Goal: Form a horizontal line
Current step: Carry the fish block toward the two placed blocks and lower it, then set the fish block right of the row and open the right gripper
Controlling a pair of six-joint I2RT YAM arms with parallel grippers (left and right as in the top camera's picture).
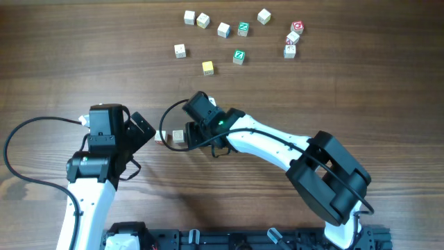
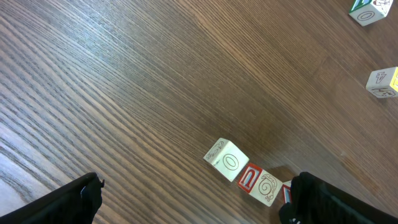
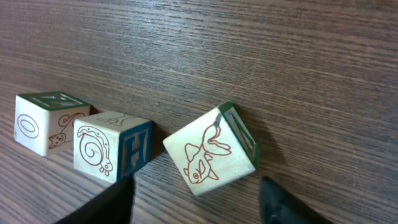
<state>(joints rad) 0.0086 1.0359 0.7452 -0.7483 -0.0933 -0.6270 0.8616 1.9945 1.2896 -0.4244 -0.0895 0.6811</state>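
Dark wood grain covers the surface (image 1: 55, 62). At left, the left end effector (image 1: 142, 128) is spread wide, its fingers (image 2: 62, 205) only blurred black shapes cut off by the bottom edge of the left wrist view. Just right of it lies the horizontal line (image 3: 112, 146): two cubes close together and a tilted cube (image 3: 214, 149) slightly apart. From overhead the row is partly hidden beneath the right end effector (image 1: 187, 135), whose tips stand apart on either side of the tilted cube, gripping nothing. Loose cubes (image 1: 223, 29) lie scattered well beyond, their markings too small to read.
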